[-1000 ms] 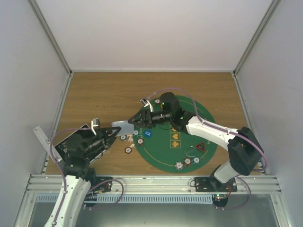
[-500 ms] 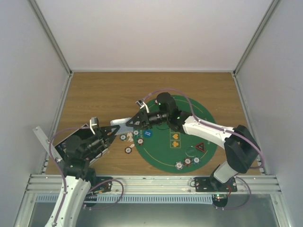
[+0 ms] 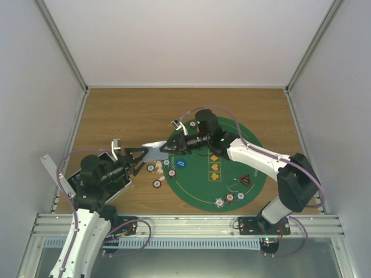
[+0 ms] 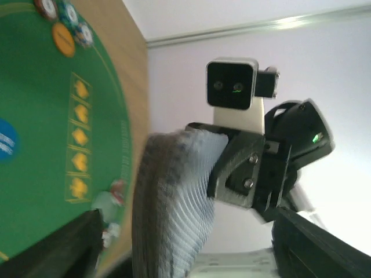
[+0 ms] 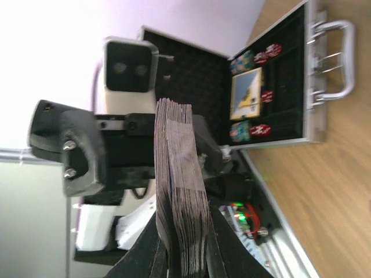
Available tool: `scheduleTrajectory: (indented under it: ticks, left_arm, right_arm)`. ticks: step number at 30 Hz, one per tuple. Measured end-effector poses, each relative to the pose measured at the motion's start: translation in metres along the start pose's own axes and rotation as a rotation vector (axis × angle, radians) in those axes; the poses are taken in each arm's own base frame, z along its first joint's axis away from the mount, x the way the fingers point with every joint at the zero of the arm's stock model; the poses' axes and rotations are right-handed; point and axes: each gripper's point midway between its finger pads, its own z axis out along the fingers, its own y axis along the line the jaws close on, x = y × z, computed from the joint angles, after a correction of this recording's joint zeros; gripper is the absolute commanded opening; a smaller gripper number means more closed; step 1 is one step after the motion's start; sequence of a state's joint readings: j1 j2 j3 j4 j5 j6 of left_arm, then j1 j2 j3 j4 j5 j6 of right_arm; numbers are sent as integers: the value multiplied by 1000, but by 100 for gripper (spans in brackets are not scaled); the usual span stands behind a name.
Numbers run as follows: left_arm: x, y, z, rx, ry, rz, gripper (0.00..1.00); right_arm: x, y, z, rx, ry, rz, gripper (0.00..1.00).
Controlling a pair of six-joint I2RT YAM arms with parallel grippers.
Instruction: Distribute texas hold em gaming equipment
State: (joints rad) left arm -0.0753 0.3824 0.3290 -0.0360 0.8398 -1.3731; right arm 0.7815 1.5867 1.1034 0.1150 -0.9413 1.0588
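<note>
- Handover at the centre of the top view: the right gripper [image 3: 165, 149] has just clamped onto the deck of grey-backed playing cards [image 3: 152, 153], holding it out past the left rim of the green mat [image 3: 200, 188].
- The left gripper [image 3: 138, 157], closed on the deck 1 second ago, has opened to let it go. Its fingers [image 4: 75, 243] stand wide apart at the bottom corners of the left wrist view, the cards between them and no longer pinched.
- The deck has just changed grippers, a likely prelude to dealing.
- Loose poker chips [image 3: 156, 184] lie below the deck around the mat's left rim, and 1 blue disc [image 3: 181, 164] sits just inside it.
</note>
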Motion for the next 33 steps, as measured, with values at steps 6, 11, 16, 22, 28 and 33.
scheduleTrajectory:
  ticks: [6, 11, 16, 22, 28, 33]
  left_arm:
    - [-17, -10, 8, -160, 40, 201, 99]
    - [-44, -30, 22, -279, 90, 528, 99]
    - [-9, -27, 45, -271, 287, 798, 96]
    - [58, -17, 68, -196, 531, 1019, 99]
    - [98, -6, 77, -155, 666, 1199, 99]
    - [111, -7, 87, -156, 698, 1332, 99]
  right_arm:
    - [-17, -44, -50, 138, -58, 32, 1]
    - [2, -78, -74, 218, -8, 72, 1]
    - [34, -88, -77, 223, 96, 95, 1]
    - [58, -79, -82, 178, 139, 79, 1]
    - [67, -67, -83, 119, 153, 53, 1]
    - [69, -60, -78, 83, 166, 17, 0]
